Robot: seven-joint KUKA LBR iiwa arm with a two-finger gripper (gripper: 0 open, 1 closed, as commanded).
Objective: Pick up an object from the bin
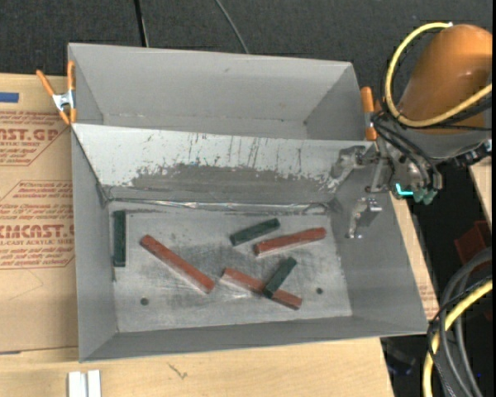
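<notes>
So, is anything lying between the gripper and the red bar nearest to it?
Nothing visible does. The gripper is above the bin at its right slope; the red bar lies nearby on the floor, bare metal between them. A dark green bar lies by its far end.

Grey bin [215, 89], red bars [289, 241], perhaps dark-green bars [255, 231]

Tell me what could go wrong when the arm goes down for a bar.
The gripper hangs beside the bin's right wall, so a straight descent might scrape it. The nearest red bar lies right beside a dark green bar; closing there might catch both or push one away.
</notes>
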